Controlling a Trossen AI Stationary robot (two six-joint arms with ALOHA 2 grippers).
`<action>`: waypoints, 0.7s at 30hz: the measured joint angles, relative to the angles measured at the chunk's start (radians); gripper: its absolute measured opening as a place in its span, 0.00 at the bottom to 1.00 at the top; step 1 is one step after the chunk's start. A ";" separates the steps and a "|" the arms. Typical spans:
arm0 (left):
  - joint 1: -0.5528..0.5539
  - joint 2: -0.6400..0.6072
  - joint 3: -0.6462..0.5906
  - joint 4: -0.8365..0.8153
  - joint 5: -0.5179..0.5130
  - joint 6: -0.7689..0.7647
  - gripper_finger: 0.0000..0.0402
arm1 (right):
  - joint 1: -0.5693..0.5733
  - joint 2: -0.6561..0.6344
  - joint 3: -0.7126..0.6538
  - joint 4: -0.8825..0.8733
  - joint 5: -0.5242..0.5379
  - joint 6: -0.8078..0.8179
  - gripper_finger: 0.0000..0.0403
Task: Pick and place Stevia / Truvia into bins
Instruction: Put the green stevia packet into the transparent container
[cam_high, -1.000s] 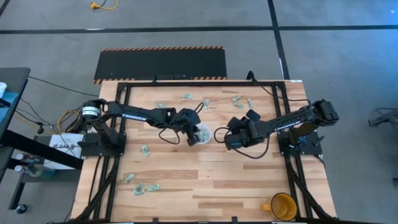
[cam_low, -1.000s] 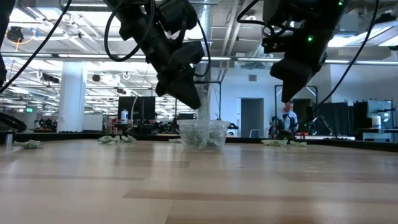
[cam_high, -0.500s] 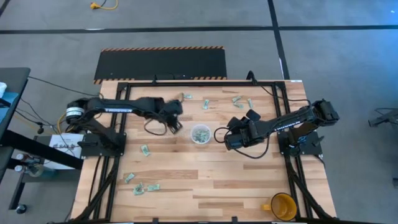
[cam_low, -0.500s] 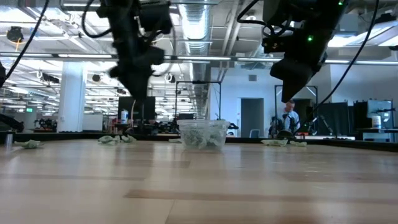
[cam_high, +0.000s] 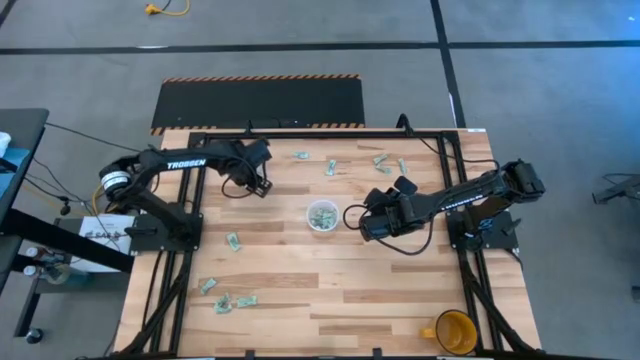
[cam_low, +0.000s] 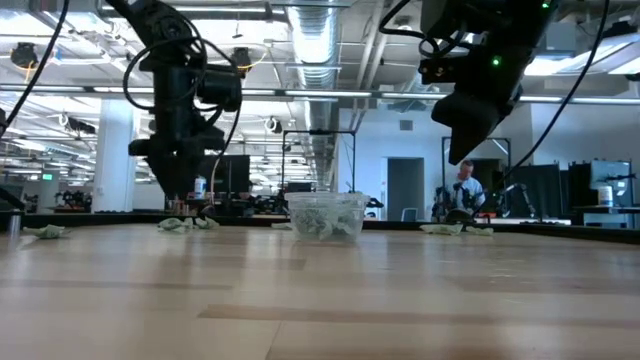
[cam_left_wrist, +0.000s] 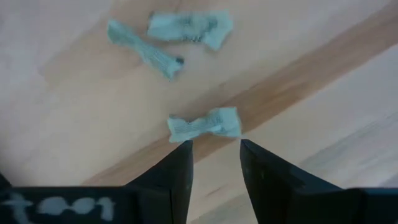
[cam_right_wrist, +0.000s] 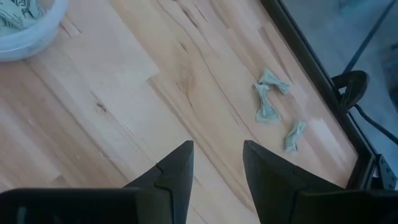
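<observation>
Near the middle of the wooden surface (cam_high: 300, 290) stands the clear plastic cup (cam_high: 322, 215), with green-and-white sachets heaped inside it; the low view shows it upright (cam_low: 326, 216) and partly filled. Both arms hang clear of it. At the far left part of the surface the left tool (cam_high: 262, 187) hovers above the wood, its two dark fingers (cam_left_wrist: 176, 177) parted with bare wood showing between them, holding nothing. Its wrist view looks down on a crumpled sachet (cam_left_wrist: 205, 124) lying just beyond the fingertips, with two more sachets (cam_left_wrist: 189, 25) farther off, close together. To the right of the cup the right tool (cam_high: 366, 225) also hangs above the surface, its fingers (cam_right_wrist: 176, 171) spread and empty; its wrist view shows the cup's rim (cam_right_wrist: 28, 37) at one corner and three loose sachets (cam_right_wrist: 268, 102) near the surface's black frame. More sachets lie scattered along the far edge (cam_high: 383, 160) and in a small cluster near the front left corner (cam_high: 228, 298), well apart from the cup. A yellow-orange mug (cam_high: 455, 331) sits at the front right corner. Beyond the surface, in the low view, a person (cam_low: 464, 190) stands far back in the room
</observation>
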 joint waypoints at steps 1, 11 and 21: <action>0.012 0.000 -0.005 0.004 0.005 -0.001 0.33 | 0.000 0.000 0.000 0.001 0.000 -0.001 0.33; 0.008 0.000 -0.013 0.020 -0.003 0.239 0.49 | 0.000 0.000 0.000 0.002 0.000 -0.003 0.33; -0.001 0.002 -0.013 0.060 -0.001 0.399 0.52 | 0.000 0.000 0.000 0.004 0.001 -0.003 0.33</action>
